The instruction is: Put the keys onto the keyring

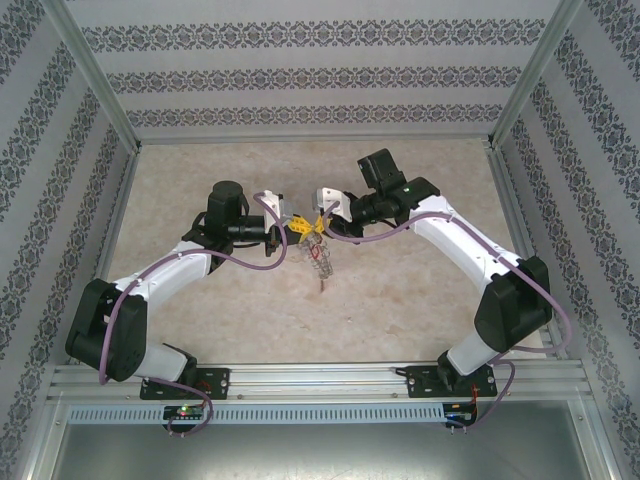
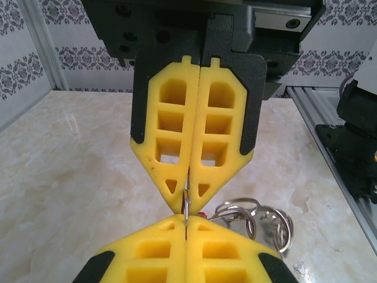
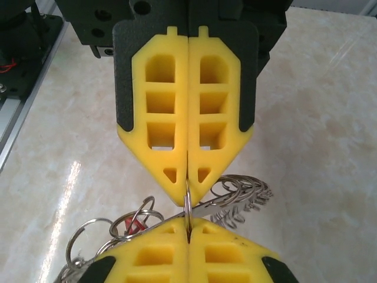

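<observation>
Pinching one keyring [image 3: 244, 191]: left gripper [image 2: 187, 205] and right gripper [image 3: 187, 199] (one red key [image 3: 136, 224] visible)

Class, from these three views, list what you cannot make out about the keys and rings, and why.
- Top view: the keys dangle as a tangle too small to count.
- Left wrist view: a red key head is mostly hidden behind the right fingers.
- Right wrist view: the thin ring, pinched above and below, vanishes between the left fingers; its link to the bumpy keyring is unclear.
</observation>
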